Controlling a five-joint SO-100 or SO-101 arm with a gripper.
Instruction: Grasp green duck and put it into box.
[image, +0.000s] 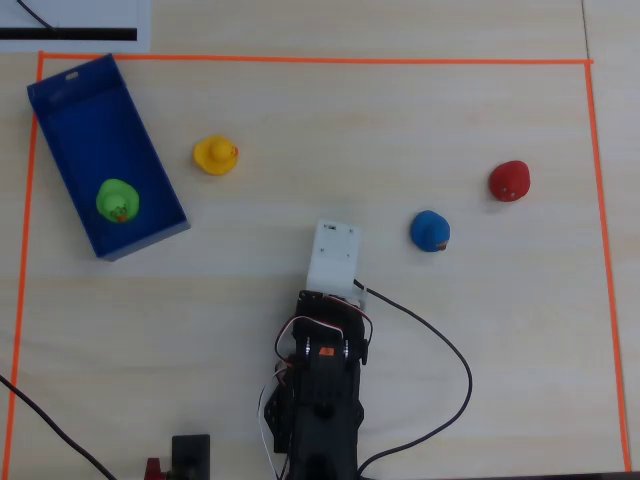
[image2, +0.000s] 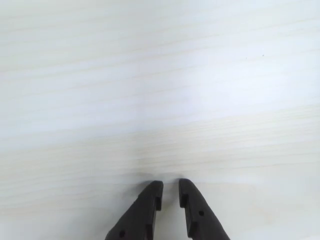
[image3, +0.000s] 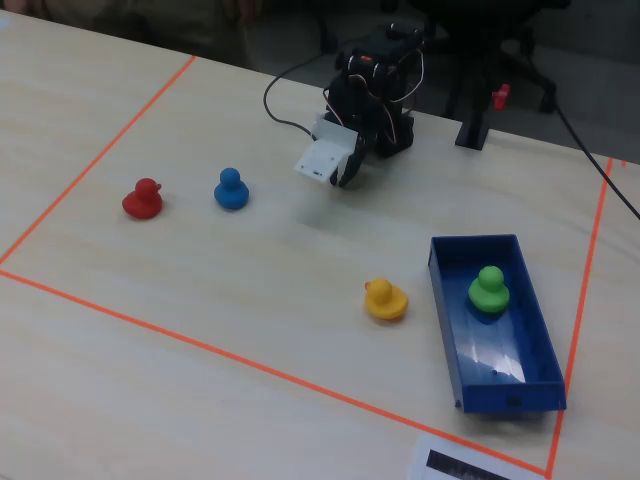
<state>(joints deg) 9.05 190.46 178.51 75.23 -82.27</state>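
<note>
A: Any writing or labels to read?

B: None legible. A white sheet (image: 75, 25) with a black bar lies at the top left corner in the overhead view, outside the orange tape (image: 320, 61), but no words can be made out on it.

A: Start big, then.

B: The pale wood bench (image: 300, 130) carries a taped rectangle. Inside it, the box (image: 60, 125) lies slanted close to the left tape line in the overhead view, its slotted short end toward the top corner. The arm (image: 320, 400) is folded back at the bottom middle, with a wide bare stretch of bench ahead of it.

A: The ducks?

B: The green duck (image: 118, 200) sits inside the box, toward its lower end. The yellow duck (image: 215, 154) stands just outside the box's long wall. The blue duck (image: 431, 231) and red duck (image: 509, 181) are fairly close together on the right.

A: And the fingers?

B: In the wrist view the fingers (image2: 151, 196) are nearly together, a narrow gap between the tips, holding nothing above bare bench.
</note>
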